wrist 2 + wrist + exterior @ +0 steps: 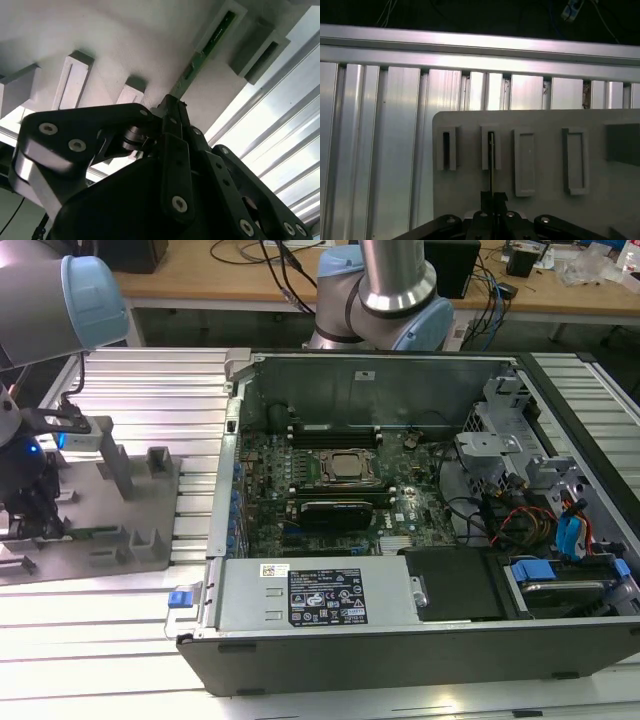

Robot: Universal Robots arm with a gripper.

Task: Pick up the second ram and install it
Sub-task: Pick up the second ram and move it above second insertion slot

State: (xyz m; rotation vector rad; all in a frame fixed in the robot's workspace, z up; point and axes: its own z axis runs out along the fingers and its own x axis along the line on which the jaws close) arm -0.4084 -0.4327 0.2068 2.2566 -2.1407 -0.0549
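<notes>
Low with the gripper [35, 525] over the grey fixture plate [140, 560] at the exterior view's left, well apart from the open computer case [400, 620]. In both wrist views, pinched closed on the second ram [490, 165]; thin and edge-on, green in the second wrist view; far end seated in a slotted holder [484, 150] on the plate.

Robotics lab or workshop. Signs: ribbed silver aluminium table [100, 640]; silver robot arm with light-blue joint caps [395, 275]; open black desktop computer case [420, 655] with bare green motherboard [270, 465]; flat grey fixture plate with slotted holders [100, 550]; long wooden table behind [190, 282], covered with cables.
</notes>
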